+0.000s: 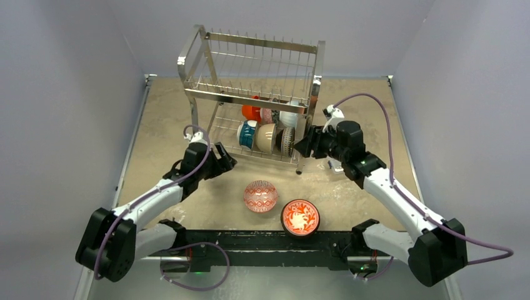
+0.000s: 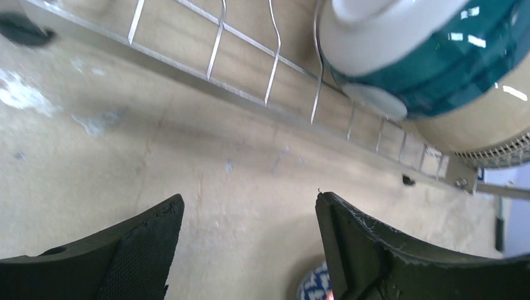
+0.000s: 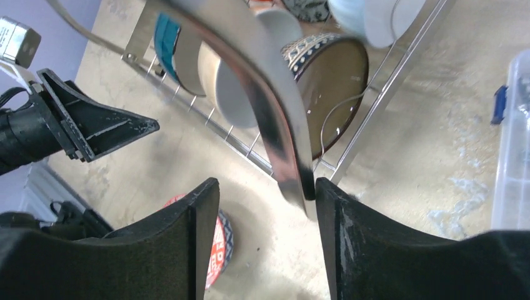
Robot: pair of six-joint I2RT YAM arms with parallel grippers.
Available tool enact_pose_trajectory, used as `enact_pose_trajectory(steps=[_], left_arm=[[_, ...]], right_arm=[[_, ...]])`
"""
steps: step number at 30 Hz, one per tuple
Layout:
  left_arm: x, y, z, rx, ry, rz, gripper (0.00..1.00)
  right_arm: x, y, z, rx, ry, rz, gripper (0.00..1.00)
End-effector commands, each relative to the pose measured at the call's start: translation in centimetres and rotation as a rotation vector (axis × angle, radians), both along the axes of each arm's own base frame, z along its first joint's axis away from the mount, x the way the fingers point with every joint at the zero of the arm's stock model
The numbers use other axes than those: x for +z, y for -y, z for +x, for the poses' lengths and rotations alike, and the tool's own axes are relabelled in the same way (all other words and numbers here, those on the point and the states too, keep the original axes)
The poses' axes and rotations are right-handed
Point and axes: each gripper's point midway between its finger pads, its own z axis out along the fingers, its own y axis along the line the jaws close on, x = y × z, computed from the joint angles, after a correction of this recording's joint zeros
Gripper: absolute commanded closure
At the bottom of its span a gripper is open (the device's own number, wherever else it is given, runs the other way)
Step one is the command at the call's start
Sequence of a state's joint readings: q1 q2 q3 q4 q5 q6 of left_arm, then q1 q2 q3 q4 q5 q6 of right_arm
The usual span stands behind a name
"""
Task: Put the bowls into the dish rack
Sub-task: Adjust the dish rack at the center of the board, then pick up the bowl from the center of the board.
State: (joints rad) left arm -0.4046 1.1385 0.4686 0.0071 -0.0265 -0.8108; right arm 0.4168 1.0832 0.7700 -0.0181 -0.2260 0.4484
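The dish rack (image 1: 250, 94) stands at the back middle. Its lower shelf holds several bowls: orange (image 1: 251, 112), teal (image 1: 247, 133), tan (image 1: 267, 137), dark patterned (image 1: 286, 140). Two bowls lie on the table in front: a red-and-white patterned one (image 1: 260, 195) and an orange-red floral one (image 1: 300, 216). My left gripper (image 1: 226, 161) hovers by the rack's front left, open and empty (image 2: 250, 206), with the teal bowl (image 2: 437, 62) just ahead. My right gripper (image 1: 302, 147) is open (image 3: 267, 187) at the rack's front right leg (image 3: 275, 125), which runs close beside its right finger.
A clear plastic box (image 3: 512, 144) sits on the table to the right of the rack. The rack's lower front rail (image 2: 187, 75) crosses just ahead of the left fingers. Grey walls close in the tabletop (image 1: 187, 206) on three sides.
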Motion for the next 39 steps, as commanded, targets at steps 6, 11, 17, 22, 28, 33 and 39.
enact_pose_trajectory(steps=[6, 11, 17, 22, 28, 33, 39], left_arm=[[0.4, 5.2, -6.8, -0.214, -0.107, -0.202, 0.24], [-0.4, 7.7, -9.2, -0.314, -0.154, -0.203, 0.29], [-1.6, 9.2, -9.7, -0.378, -0.176, -0.197, 0.42], [-1.4, 10.6, -9.7, -0.427, -0.163, -0.170, 0.61], [0.7, 12.4, -8.9, -0.445, -0.097, -0.113, 0.96], [3.0, 12.7, -6.9, -0.394, -0.033, -0.013, 1.00], [5.1, 14.1, -5.8, -0.379, 0.029, 0.068, 1.00]], right_arm=[[-1.1, -2.0, -4.6, 0.133, -0.121, 0.173, 0.28], [-2.8, -2.7, -5.8, 0.175, -0.175, 0.221, 0.21], [-4.7, -3.3, -6.9, 0.218, -0.239, 0.253, 0.17], [-6.3, -3.6, -7.5, 0.240, -0.301, 0.256, 0.14], [-7.4, -4.1, -8.3, 0.284, -0.350, 0.273, 0.13], [-7.3, -4.5, -8.9, 0.328, -0.349, 0.288, 0.10], [-6.5, -5.6, -9.7, 0.401, -0.321, 0.314, 0.09]])
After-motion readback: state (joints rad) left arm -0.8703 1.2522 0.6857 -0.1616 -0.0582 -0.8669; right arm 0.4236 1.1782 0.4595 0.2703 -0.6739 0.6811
